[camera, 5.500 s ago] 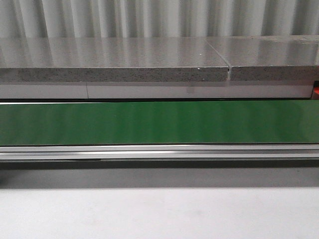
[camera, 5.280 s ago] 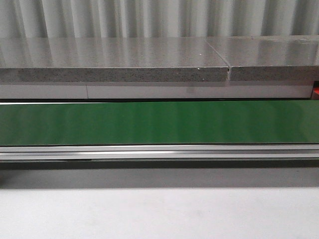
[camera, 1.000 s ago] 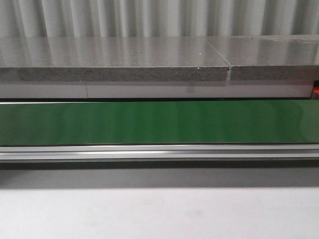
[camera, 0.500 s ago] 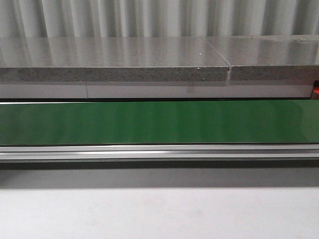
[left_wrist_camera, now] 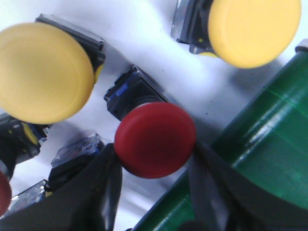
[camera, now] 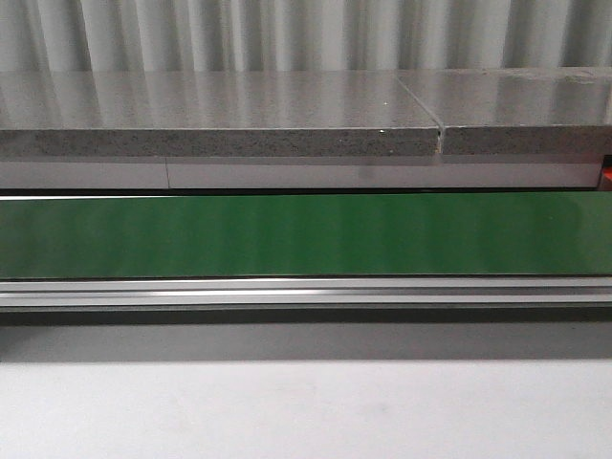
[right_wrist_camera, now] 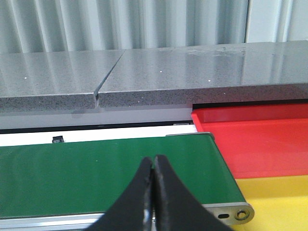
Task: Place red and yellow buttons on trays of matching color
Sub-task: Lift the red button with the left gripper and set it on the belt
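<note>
Meanwhile left gripper (left_wrist_camera: 153, 166) straddles red button (left_wrist_camera: 155, 139) (fingers spread).

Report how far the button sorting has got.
Nothing looks sorted: the visible parts of the red tray and yellow tray are bare. In hand: the left gripper straddles a red button. Left: that one, another red one and at least two yellow buttons. The right gripper sits shut over the belt.
</note>
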